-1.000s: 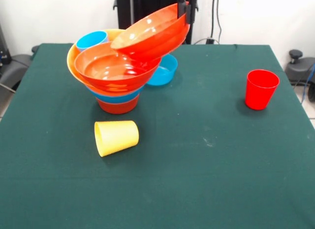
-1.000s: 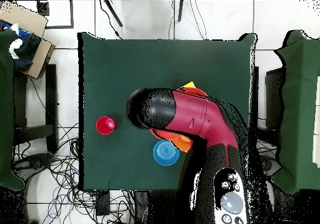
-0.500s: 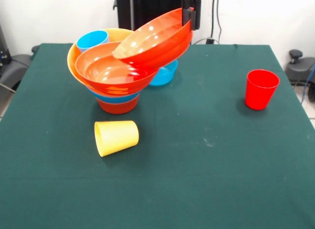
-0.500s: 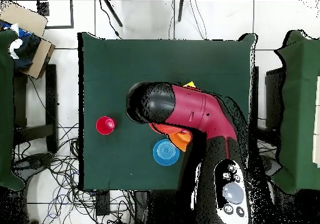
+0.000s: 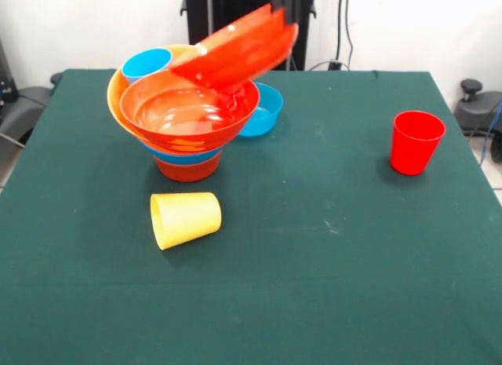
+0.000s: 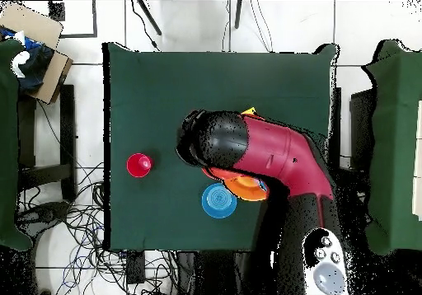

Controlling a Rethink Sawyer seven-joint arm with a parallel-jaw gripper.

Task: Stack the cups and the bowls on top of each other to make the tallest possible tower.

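Note:
The tower (image 5: 187, 122) stands at the far left: a small red-orange bowl at the bottom, then a blue bowl, the big orange bowl (image 5: 116, 98) and a wide red-orange bowl (image 5: 188, 114). A light blue cup (image 5: 147, 63) sits in the orange bowl's back. My gripper (image 5: 281, 5) is shut on the rim of a second wide red-orange bowl (image 5: 234, 54), which hangs tilted over the tower. In the overhead view the arm (image 6: 255, 147) hides the gripper. The yellow cup (image 5: 185, 218) lies on its side. The red cup (image 5: 416, 141) (image 6: 138, 165) stands upright.
A small blue bowl (image 5: 265, 110) (image 6: 218, 200) sits on the green table (image 5: 314, 263) just behind and right of the tower. Chairs and cables stand around the table (image 6: 165, 86).
The held bowl has swung left and turned steeper, and it still hangs over the tower. The gripper has shifted a little left. Cups and tower have not moved.

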